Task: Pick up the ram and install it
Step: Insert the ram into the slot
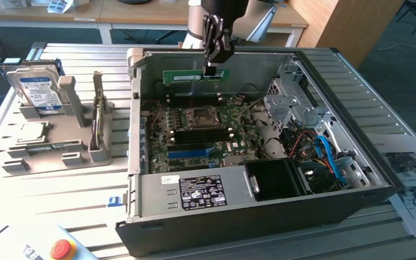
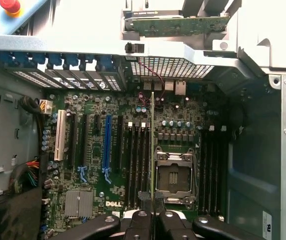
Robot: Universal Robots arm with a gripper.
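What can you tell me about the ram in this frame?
The ram is a long, flat green circuit-board stick with a white label strip. It hangs on edge, long side level, inside the open case, above the motherboard, not seated in any slot. The gripper is shut on its upper edge, toward the exterior view's right end. In the wrist view it appears edge-on, a thin line over the memory slots.
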